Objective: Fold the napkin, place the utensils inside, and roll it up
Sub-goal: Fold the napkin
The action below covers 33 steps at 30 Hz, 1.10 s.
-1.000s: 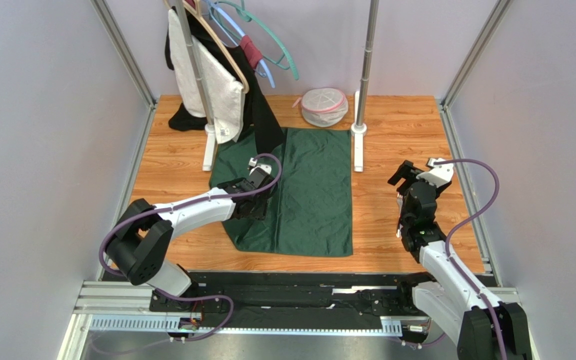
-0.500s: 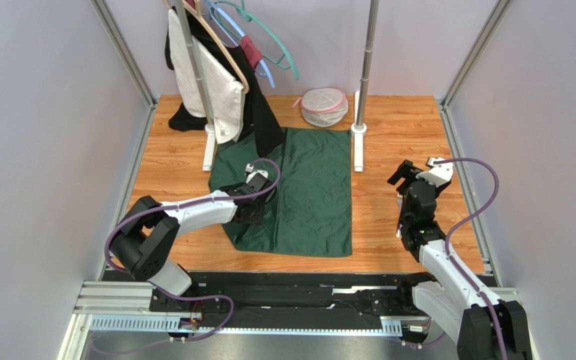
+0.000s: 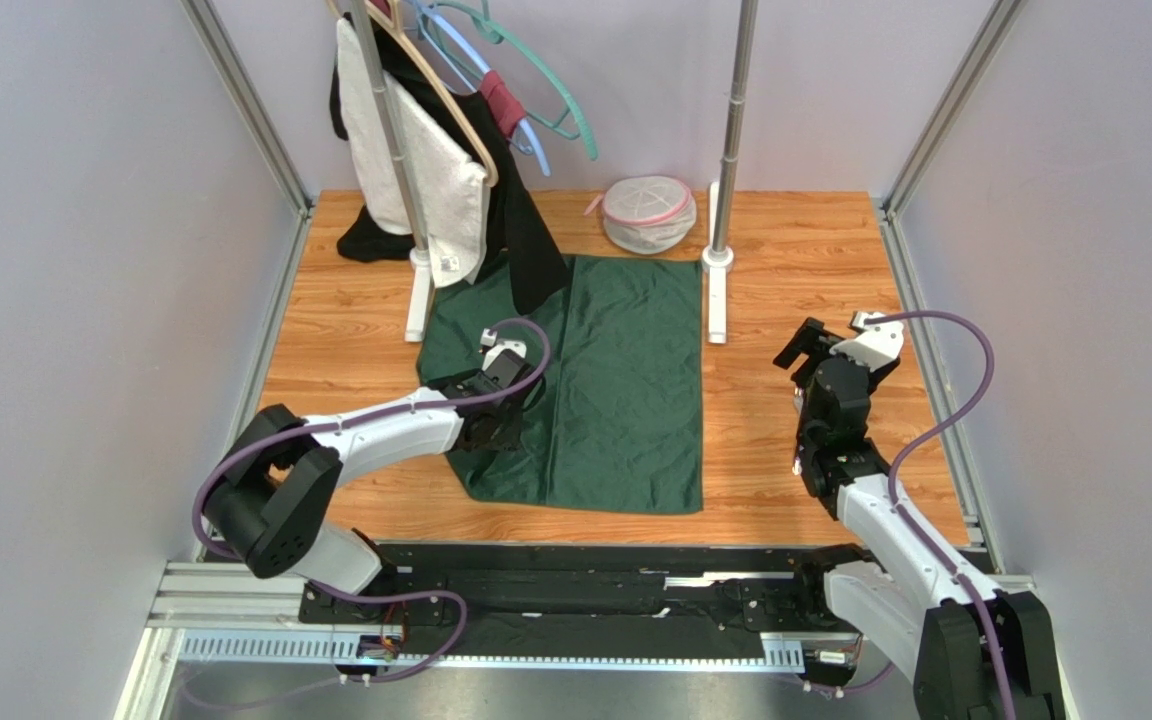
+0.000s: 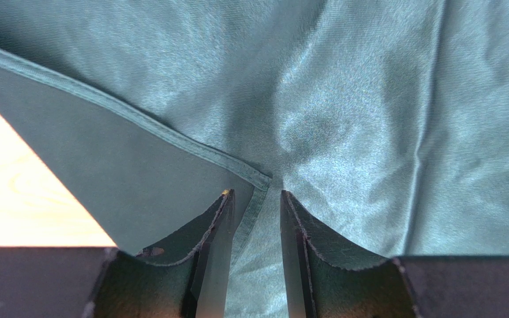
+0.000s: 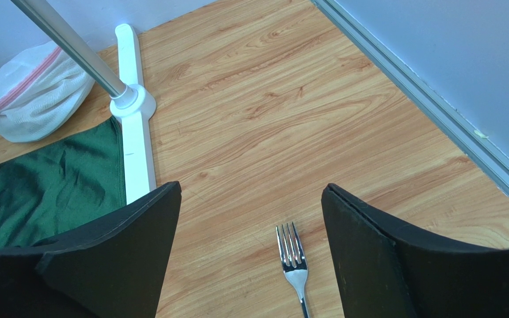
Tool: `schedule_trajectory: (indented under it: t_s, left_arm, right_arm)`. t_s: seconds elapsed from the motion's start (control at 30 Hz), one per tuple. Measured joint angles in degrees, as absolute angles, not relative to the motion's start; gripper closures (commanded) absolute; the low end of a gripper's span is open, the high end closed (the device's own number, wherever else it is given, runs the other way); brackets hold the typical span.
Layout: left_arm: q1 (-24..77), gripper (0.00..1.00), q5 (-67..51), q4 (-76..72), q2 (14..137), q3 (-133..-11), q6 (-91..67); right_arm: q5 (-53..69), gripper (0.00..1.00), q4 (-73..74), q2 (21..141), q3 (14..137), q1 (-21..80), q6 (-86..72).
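One green napkin (image 3: 612, 383), one silver fork (image 5: 293, 262), one white mesh bag (image 3: 647, 213) at twelve o'clock, one white towel (image 3: 432, 165), two grippers: left gripper (image 4: 256, 195), right gripper (image 5: 250, 192).

White mesh bag (image 3: 648, 212) by rack post (image 3: 731, 120), towel (image 3: 447, 188), hangers (image 3: 560, 105), wooden table (image 3: 815, 248)

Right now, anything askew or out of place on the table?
Yes. The green napkin isn't square: its near-left corner is turned in, hem slanting between the left fingers, and its far edge is partly hidden by the hanging black garment. The fork lies apart on bare wood.
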<state>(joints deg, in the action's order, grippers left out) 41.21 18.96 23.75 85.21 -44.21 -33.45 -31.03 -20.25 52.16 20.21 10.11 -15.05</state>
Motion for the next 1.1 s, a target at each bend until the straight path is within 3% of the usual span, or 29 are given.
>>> schedule_trajectory:
  t_s: [0.87,1.07,1.1]
  left_arm:
    - [37.45,0.61,12.95,20.10,83.20,-41.71,-34.33]
    - [37.45,0.65,13.23,20.10,83.83,-41.67,-34.44]
    - [37.45,0.70,13.39,20.10,83.83,-41.67,-34.46]
  right_arm:
    - [-30.98,0.19,-19.92,52.69,20.78,10.09,-15.07]
    - [-30.98,0.19,-19.70,52.86,21.02,10.09,-15.07]
    - [-30.98,0.19,-19.62,52.86,21.06,10.09,-15.07]
